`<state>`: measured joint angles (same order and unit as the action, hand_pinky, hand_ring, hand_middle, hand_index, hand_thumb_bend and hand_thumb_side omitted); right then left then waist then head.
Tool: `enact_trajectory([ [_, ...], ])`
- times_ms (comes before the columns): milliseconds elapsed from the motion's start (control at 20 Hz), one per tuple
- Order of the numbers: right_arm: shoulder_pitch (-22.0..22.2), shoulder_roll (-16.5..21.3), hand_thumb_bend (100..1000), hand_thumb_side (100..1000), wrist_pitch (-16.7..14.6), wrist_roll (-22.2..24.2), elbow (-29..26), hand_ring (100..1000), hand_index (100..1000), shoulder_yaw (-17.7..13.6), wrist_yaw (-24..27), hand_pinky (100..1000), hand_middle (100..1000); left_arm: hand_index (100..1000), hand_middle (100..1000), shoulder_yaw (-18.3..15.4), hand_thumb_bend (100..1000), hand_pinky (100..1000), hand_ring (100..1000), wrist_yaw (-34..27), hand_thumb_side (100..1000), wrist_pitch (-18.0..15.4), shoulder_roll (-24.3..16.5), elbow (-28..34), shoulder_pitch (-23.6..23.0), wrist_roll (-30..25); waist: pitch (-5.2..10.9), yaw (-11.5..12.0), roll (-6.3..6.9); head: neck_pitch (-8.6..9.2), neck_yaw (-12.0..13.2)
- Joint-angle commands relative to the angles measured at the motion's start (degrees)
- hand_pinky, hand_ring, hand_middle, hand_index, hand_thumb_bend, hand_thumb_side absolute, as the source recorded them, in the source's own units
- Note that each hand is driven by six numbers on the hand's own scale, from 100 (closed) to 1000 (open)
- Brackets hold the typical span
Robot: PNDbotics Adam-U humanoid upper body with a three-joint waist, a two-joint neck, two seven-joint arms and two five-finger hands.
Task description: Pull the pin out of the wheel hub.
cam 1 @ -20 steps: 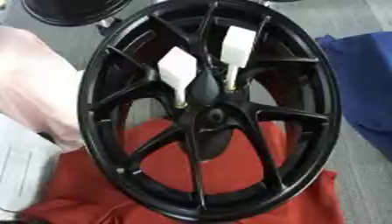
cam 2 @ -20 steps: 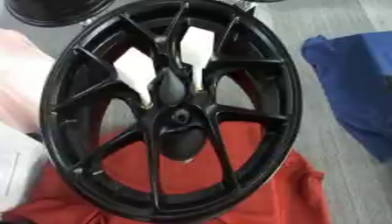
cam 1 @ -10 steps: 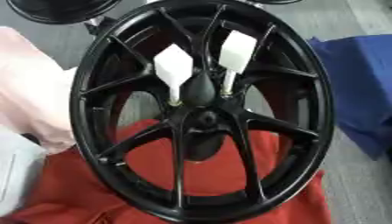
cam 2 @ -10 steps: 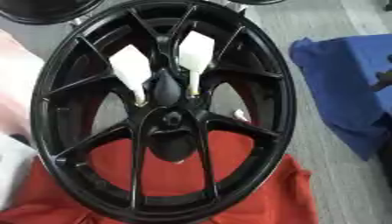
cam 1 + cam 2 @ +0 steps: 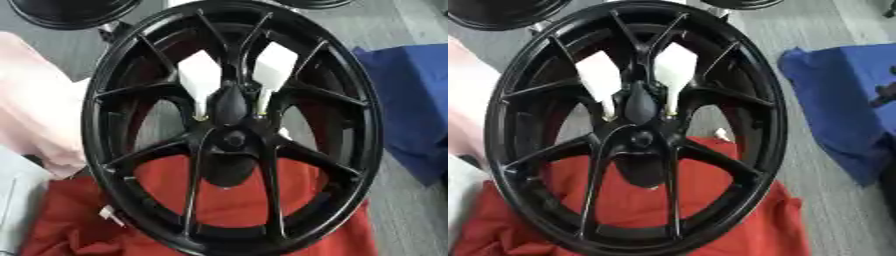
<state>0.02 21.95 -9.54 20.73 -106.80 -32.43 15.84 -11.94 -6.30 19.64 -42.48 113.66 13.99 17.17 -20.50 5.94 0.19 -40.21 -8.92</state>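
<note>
Wheel hub (image 5: 232,140), black and many-spoked, is lying over a red cloth (image 5: 227,200), with 2 white pieces (image 5: 201,80) showing through its spokes just above its centre. Only part of one robot hand is showing, at the right edge, so I cannot tell their state; a blue cloth (image 5: 842,105) is lying beside the hub's right rim.

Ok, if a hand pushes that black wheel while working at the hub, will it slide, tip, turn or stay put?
Probably turns, as it already has a little; the black wheel looks like rigid cast metal, likely heavy. It rests partly on the red cloth, which may bunch or slip over the grey floor under a sideways shove. Whether it lies flat or leans cannot be told, so tipping is uncertain.
</note>
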Motion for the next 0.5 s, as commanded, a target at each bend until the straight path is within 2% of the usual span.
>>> enact_trajectory([
  [50, -0.37, 1.26, 100, 558, 0.0, 0.36, -0.78, 525, 747, -0.11, 0.66, 841, 508, 728, 490, 0.56, 263, 670, 574, -5.11, 588, -2.29, 3.35, 0.93, 1.95, 3.86, 1.03, -0.12, -0.11, 0.78, 0.4],
  [250, -0.73, 1.26, 100, 556, -0.09, 0.64, -0.79, 525, 747, 0.18, 0.91, 841, 508, 725, 486, 1.57, 271, 665, 570, -9.23, 602, -6.36, 10.24, 0.93, 2.75, 7.84, 0.79, -0.34, -0.43, 1.15, 0.74],
  [500, -1.13, 1.21, 100, 556, -0.05, 0.79, -0.81, 525, 747, 0.49, 1.09, 841, 508, 720, 481, 2.16, 283, 663, 564, -10.58, 607, -9.9, 16.61, 0.93, 2.48, 11.52, 0.57, -0.3, -0.66, 1.62, 1.17],
])
